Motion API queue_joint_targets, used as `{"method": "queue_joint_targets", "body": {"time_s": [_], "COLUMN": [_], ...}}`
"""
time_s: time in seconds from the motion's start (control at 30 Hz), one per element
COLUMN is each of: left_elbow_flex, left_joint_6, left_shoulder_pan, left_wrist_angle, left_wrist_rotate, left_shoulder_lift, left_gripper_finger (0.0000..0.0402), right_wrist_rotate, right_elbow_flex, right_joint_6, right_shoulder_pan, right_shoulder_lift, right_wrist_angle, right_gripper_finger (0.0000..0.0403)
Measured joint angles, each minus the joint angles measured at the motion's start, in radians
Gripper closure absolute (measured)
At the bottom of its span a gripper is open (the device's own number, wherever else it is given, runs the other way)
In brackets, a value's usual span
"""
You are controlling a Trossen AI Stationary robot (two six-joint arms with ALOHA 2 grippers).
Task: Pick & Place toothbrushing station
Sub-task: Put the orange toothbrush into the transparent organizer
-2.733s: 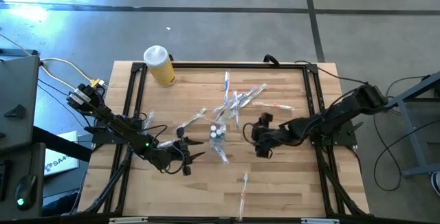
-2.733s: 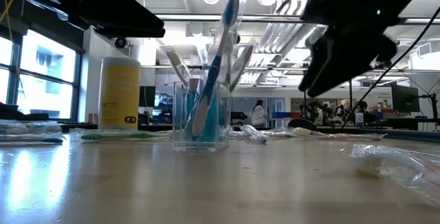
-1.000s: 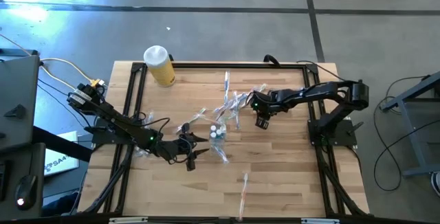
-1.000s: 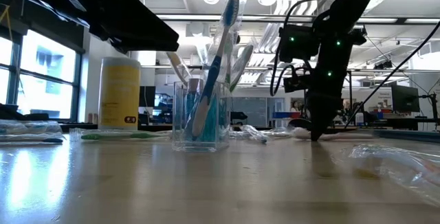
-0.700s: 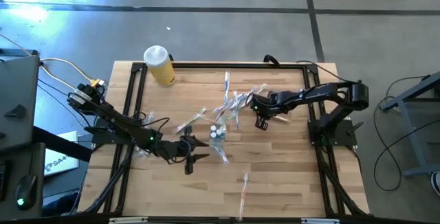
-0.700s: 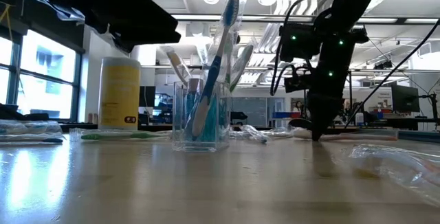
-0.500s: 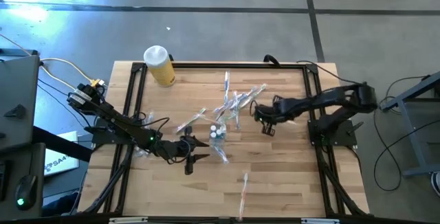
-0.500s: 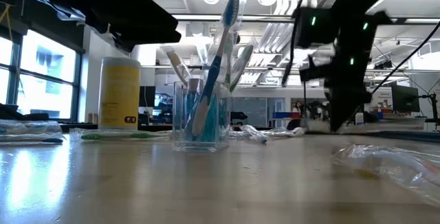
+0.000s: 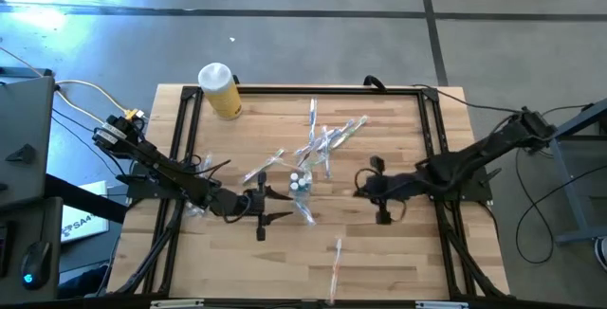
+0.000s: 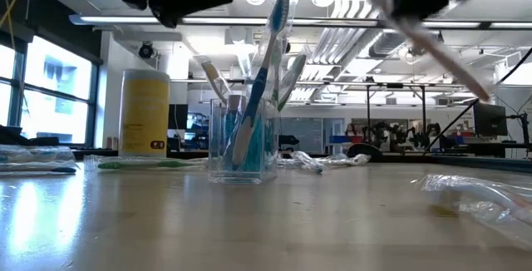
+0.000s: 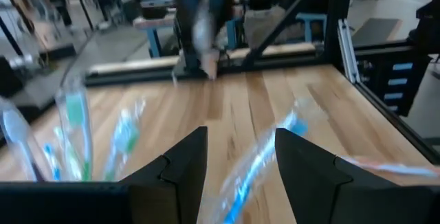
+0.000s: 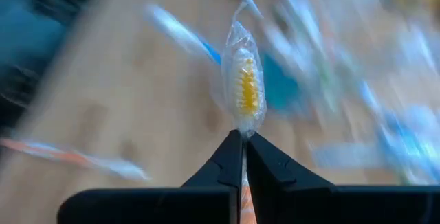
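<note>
While the right gripper [image 12: 242, 138] pinches a wrapped toothbrush [image 12: 245, 90] right of table centre, seemingly to carry it to the clear cup [image 9: 300, 183], its yellow bristle end points straight out beyond the fingertips. Left of the cup, the left gripper [image 9: 270, 207] waits, jaws spread.

cups [image 10: 243, 142]: 1 | yellow bottles [image 9: 220, 91]: 1 | arms: 2
</note>
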Motion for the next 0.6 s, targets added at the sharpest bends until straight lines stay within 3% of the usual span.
{"method": "queue_joint_targets", "body": {"time_s": [0.27,0.6], "left_elbow_flex": [0.058,0.337], "left_joint_6": [0.177,0.412], "left_shoulder_pan": [0.0,0.001], "left_wrist_angle": [0.133,0.135], "left_wrist_rotate": [0.006,-0.043], "left_shoulder_lift": [0.101,0.303], "left_gripper_finger": [0.0236,0.0236], "right_wrist_rotate": [-0.137,-0.269], "right_elbow_flex": [0.002,0.002], "right_joint_6": [-0.303,-0.375], "right_shoulder_pan": [0.082,0.056], "right_shoulder_lift": [0.0,0.07], "right_wrist_angle": [0.406,0.574], "right_gripper_finger": [0.0399,0.0399]}}
